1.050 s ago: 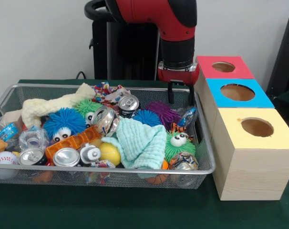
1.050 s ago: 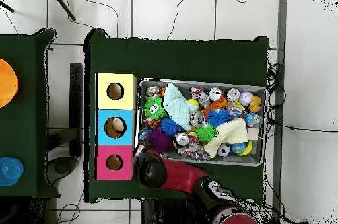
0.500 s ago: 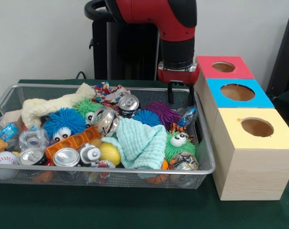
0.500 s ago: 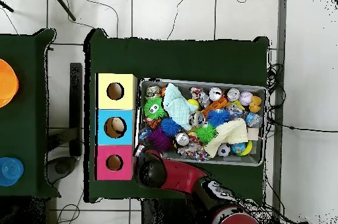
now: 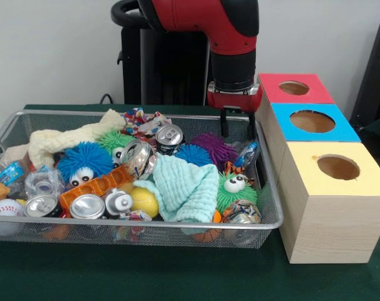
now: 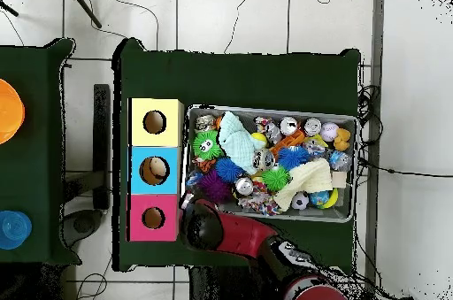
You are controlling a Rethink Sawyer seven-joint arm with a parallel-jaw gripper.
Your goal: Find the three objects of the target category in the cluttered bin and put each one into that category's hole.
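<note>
green table (image 5: 177,276): gripper (image 5: 237,128) open, empty, above wire bin (image 5: 268,207) far corner.

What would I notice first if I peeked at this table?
Probably the wire bin crammed with toys and cans, especially the fuzzy blue ball with googly eyes on its left side. Next, the big red robot arm hanging over the bin's far right corner, and the three boxes with red, blue and yellow tops beside the bin.
</note>
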